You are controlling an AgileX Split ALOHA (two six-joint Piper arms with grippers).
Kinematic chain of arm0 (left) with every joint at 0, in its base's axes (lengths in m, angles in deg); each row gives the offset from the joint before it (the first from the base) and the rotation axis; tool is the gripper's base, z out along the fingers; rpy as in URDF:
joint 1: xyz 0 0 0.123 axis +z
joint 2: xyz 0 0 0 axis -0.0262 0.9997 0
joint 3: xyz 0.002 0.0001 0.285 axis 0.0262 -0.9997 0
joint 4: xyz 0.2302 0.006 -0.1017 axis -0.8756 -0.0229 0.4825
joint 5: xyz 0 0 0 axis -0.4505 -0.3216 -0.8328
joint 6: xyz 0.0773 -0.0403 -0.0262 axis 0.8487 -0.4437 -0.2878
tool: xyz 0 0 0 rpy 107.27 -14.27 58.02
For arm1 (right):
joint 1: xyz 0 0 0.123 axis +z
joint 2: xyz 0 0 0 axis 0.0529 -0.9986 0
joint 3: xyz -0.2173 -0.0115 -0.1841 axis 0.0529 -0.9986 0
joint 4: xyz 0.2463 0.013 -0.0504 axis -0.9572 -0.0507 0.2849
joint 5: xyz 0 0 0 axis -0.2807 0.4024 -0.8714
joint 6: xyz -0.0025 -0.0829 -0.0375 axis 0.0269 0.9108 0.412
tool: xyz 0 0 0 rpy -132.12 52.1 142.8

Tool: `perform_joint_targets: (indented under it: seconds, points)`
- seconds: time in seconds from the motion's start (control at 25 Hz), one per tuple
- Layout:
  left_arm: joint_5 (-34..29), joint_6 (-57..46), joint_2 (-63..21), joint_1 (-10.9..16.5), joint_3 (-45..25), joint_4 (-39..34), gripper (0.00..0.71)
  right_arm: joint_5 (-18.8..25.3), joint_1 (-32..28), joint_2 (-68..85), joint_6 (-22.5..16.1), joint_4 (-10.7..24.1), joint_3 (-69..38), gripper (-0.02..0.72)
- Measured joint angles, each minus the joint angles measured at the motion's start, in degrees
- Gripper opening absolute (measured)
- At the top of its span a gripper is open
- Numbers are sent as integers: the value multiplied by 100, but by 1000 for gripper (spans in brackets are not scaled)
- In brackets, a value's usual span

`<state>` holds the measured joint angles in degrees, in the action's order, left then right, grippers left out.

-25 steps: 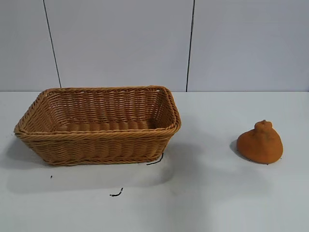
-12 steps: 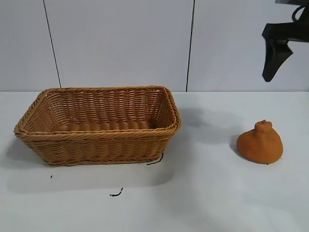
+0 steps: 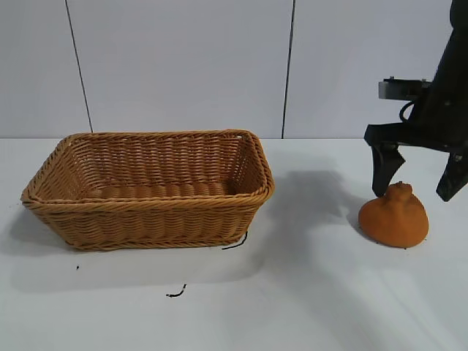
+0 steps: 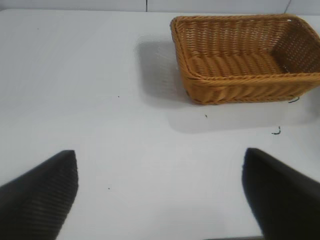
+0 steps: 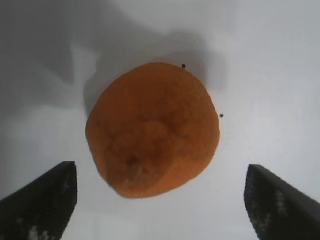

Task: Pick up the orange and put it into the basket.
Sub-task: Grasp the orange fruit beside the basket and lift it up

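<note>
The orange (image 3: 394, 214), a dull-orange pear-like lump with a knobbed top, sits on the white table at the right. The wicker basket (image 3: 44, 191) stands at the left. My right gripper (image 3: 418, 183) hangs open just above and behind the orange, one finger on each side of it, touching nothing. In the right wrist view the orange (image 5: 152, 127) lies just ahead of the wide-open right gripper (image 5: 160, 192). My left gripper (image 4: 160, 192) is open and empty over bare table, out of the exterior view; the basket (image 4: 197, 75) shows far ahead of it.
Small black marks (image 3: 175, 293) lie on the table in front of the basket, and one (image 3: 235, 243) at its near right corner. A grey panelled wall stands behind the table.
My right arm has come down from the upper right corner to just above the orange. The orange and the basket have not moved.
</note>
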<state>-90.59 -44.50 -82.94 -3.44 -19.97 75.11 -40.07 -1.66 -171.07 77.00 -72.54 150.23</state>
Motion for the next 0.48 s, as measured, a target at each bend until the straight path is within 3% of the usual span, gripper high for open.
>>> perform_joint_targets:
  seconds: [0.12, 0.28, 0.36, 0.48]
  points:
    - [0, 0, 0, 0, 0, 0, 639, -3, 0, -5, 0, -25, 46, 480]
    - [0, 0, 0, 0, 0, 0, 639, 311, 0, 12, 0, -30, 319, 136]
    - [0, 0, 0, 0, 0, 0, 639, 597, 0, 42, 0, -44, 548, 78]
    - [0, 0, 0, 0, 0, 0, 639, 934, 0, 132, 0, -19, 993, 78]
